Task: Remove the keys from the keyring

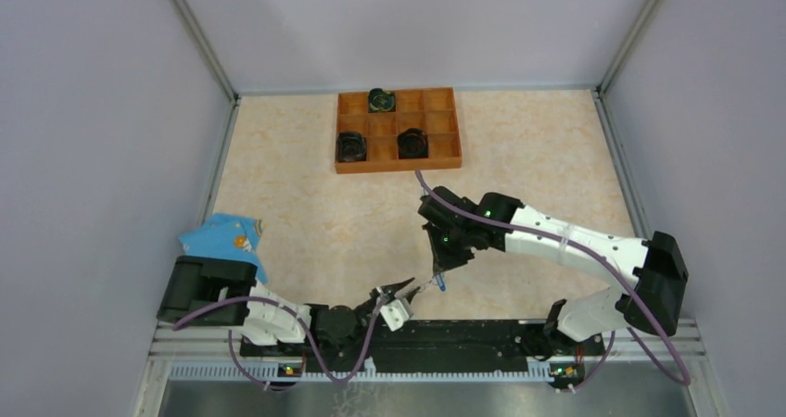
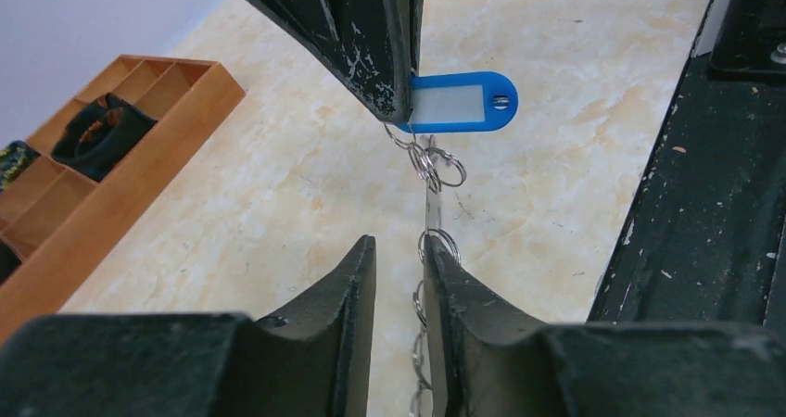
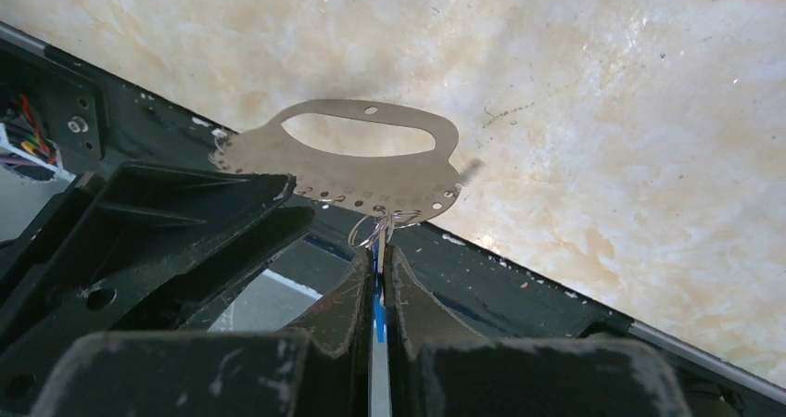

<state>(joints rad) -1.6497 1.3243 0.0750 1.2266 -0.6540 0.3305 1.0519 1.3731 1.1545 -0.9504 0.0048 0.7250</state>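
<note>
The keyring (image 3: pixel 371 178) is a grey oval plate with a holed rim, held off the table near the front edge. It shows edge-on in the left wrist view (image 2: pixel 432 204), between my left gripper's fingers and lying against the right-hand one. My left gripper (image 2: pixel 400 243) has a clear gap between its jaws, and it also shows from above (image 1: pixel 400 293). My right gripper (image 3: pixel 380 252) points down and is shut on the key's blue head (image 2: pixel 461 102). Small silver rings (image 3: pixel 378 222) link the key to the plate's rim. The blue key shows from above (image 1: pixel 439 284) below the right gripper (image 1: pixel 436 271).
A wooden compartment tray (image 1: pixel 399 167) with round black objects (image 1: pixel 412 143) stands at the back centre, and also shows in the left wrist view (image 2: pixel 139 157). A light-blue packet (image 1: pixel 222 236) lies at the left. The black base rail (image 1: pixel 463 334) runs just below both grippers.
</note>
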